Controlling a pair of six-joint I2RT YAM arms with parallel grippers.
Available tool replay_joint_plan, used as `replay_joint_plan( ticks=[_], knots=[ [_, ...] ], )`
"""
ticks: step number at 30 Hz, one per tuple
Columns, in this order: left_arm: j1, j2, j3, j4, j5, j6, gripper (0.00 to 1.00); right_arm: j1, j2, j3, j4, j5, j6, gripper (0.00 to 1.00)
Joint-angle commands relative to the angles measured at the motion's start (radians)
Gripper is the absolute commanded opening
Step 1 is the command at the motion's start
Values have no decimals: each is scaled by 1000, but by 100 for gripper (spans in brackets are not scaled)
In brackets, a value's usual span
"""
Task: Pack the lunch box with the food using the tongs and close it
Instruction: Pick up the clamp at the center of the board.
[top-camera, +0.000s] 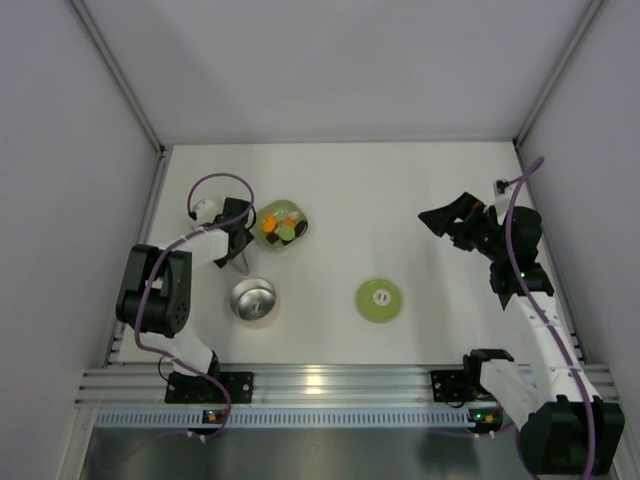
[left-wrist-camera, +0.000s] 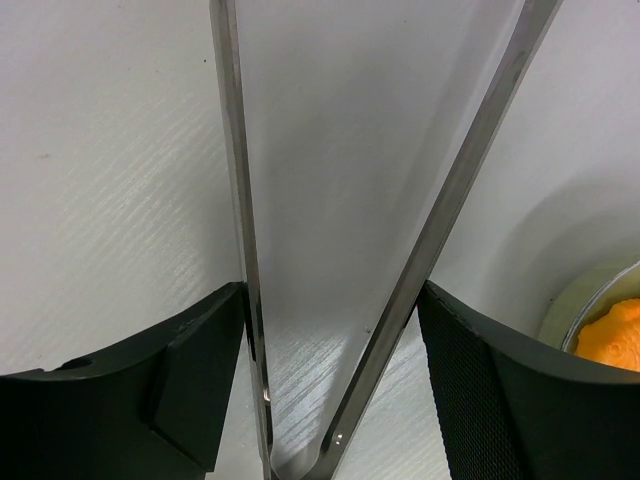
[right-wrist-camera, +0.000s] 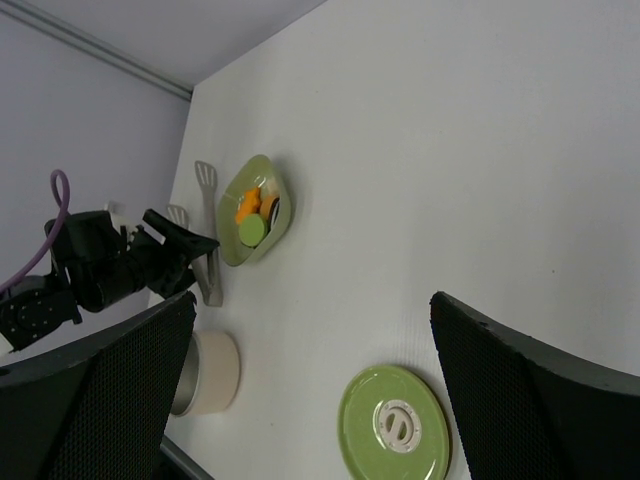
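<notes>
1. Two thin arms of the tongs (left-wrist-camera: 232, 150) between the fingers of the left pincer (left-wrist-camera: 332, 300); each pad against an arm's outer face, so judged clenched on the tongs, arms not squeezed together.
2. Tongs' long axis roughly near-to-far relative to the bench (top-camera: 400, 180), alongside the pale green dish (top-camera: 303, 228); joined end toward the lunch box (top-camera: 237, 300), splayed ends toward the far side.
3. Food (top-camera: 278, 228) in that dish, just to the right of the left pincer; coming move judged to be a swing of the tips rightward over the dish rim.
4. Left arm far nearer to the food; right pincer (right-wrist-camera: 312, 300) released, nothing in it, well apart on the right.
5. Lid (top-camera: 380, 299) flat on the bench, right of the open lunch box.
6. Hidden: tong tips cut off at the top of the left wrist view; tongs mostly covered by the pincer from above; lifted or resting on the bench, cannot tell.
</notes>
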Motion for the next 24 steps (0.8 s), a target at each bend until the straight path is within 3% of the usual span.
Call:
replay_joint_plan(
  ticks=[1, 12, 24],
  knots=[
    [0, 76, -10, -69, 38, -22, 74, -11, -4, -3, 60, -18, 0, 99],
    [0, 98, 16, -76, 35, 8, 65, -11, 1, -23, 69, -32, 12, 100],
    [0, -69, 124, -181, 1, 91, 63, -11, 10, -28, 109, -37, 18, 100]
  ],
)
